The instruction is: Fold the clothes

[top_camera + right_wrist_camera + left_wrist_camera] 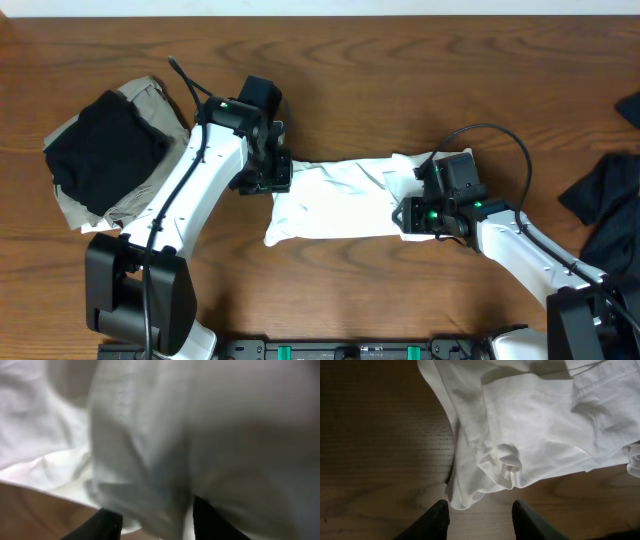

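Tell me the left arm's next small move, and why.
Probably ease the left gripper forward onto the edge of the white shirt and close. Its jaws stand open over the bare table, just short of the bunched hem.

White cloth, brown wood!
The T-shirt (335, 200) showed plain white, the table (400, 70) warm brown with darker grain; the top garment (105, 150) was black, the lower garment (150, 98) khaki, the right-hand garment (610, 195) dark navy.
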